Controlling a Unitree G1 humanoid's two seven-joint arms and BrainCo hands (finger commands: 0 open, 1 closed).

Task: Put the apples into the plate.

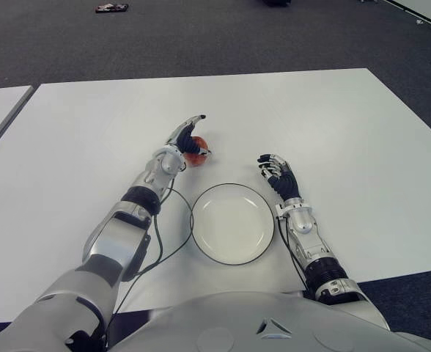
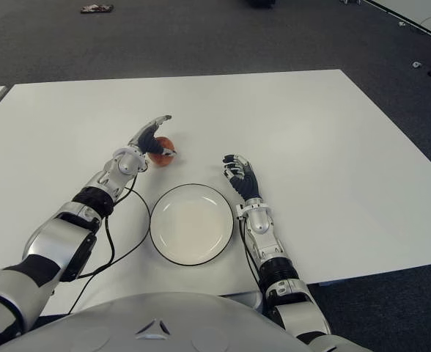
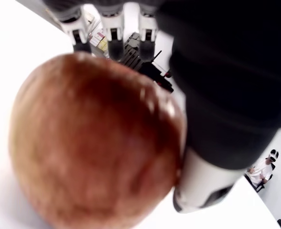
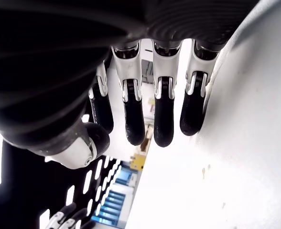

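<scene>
Setting: a white desk (image 1: 333,125) stands on dark grey carpet; a small dark object lies on the floor far behind it, too small to identify.
Plate: a white plate (image 1: 232,222) with a thin dark rim sits on the desk close to the robot's body, between the two forearms, and holds nothing.
Apple: one red apple (image 1: 198,157) is on the desk just beyond the plate's far-left edge, still outside it. Only this one apple shows.
Left hand: the left hand (image 1: 187,141) is reached forward over the apple. In its wrist view the apple (image 3: 95,143) fills the frame, with the thumb against one side and fingertips (image 3: 115,45) showing past the far side. One finger points outward in the eye views, and there is no wrap yet. I judge the hand to be still open beside the apple, not yet closing on it.
Right hand: the right hand (image 1: 275,171) shows just to the right of the plate, fingers (image 4: 163,119) loosely curled and holding nothing. It appears idle, kept clear of the plate.
Stage: early, just before the grasp, with lift and carry to come.
Next move: once the fingers close, a short lift and a sideways carry toward the robot should bring the apple over the plate's centre.
Risk: the round apple may roll from an incomplete wrap.
</scene>
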